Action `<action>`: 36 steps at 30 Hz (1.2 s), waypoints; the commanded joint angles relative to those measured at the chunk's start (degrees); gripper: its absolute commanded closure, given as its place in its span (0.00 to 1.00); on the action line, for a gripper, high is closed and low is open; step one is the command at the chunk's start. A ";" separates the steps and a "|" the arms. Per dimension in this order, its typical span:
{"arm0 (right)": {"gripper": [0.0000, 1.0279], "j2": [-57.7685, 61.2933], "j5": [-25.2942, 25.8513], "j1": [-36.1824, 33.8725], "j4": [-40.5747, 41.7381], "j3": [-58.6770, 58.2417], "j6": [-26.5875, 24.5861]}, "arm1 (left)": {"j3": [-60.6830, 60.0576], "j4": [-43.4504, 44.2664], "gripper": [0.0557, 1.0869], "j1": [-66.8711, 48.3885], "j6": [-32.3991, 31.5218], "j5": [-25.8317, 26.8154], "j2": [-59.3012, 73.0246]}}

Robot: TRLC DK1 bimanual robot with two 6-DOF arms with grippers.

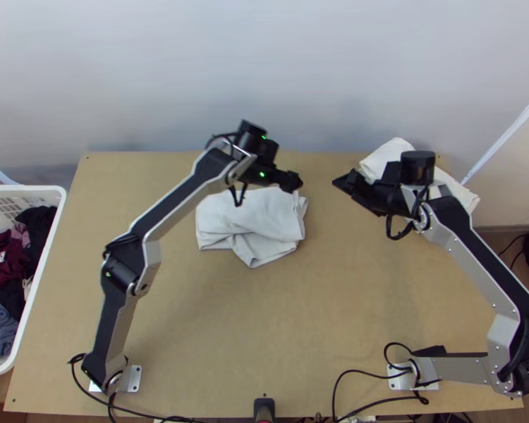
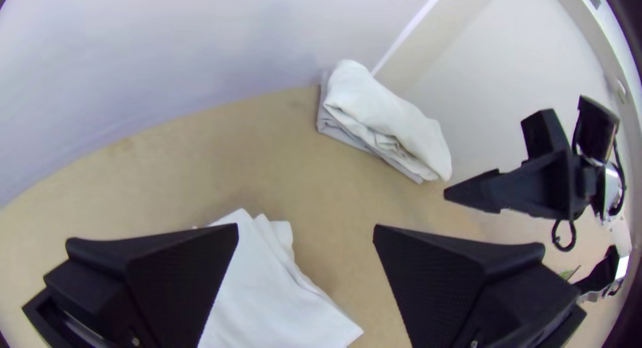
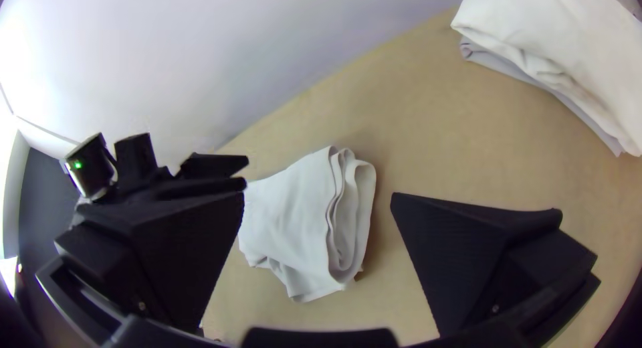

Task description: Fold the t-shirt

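Loosely folded, pale t-shirt [image 1: 264, 217], beneath left end effector [image 1: 295, 182]

No readable text, label, number or sign anywhere in the three views.

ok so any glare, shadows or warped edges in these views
Left wrist view: the table's far edge bows, with dark corners; right wrist view: bright glare at the left edge, soft shadow beside the shirt; top view: table edges look nearly straight.
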 commanded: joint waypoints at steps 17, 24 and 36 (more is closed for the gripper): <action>0.04 17.96 -1.66 8.81 0.79 2.33 -1.20 | -30.03 -3.43 0.04 7.68 23.23 -13.44 -20.94; 0.04 17.52 -1.66 8.72 0.88 2.68 -1.29 | -41.01 6.94 0.04 5.39 23.50 -17.92 -20.50; 0.04 18.93 -1.75 8.19 0.79 2.77 -1.55 | -43.91 11.95 0.04 0.56 21.83 -23.55 -13.56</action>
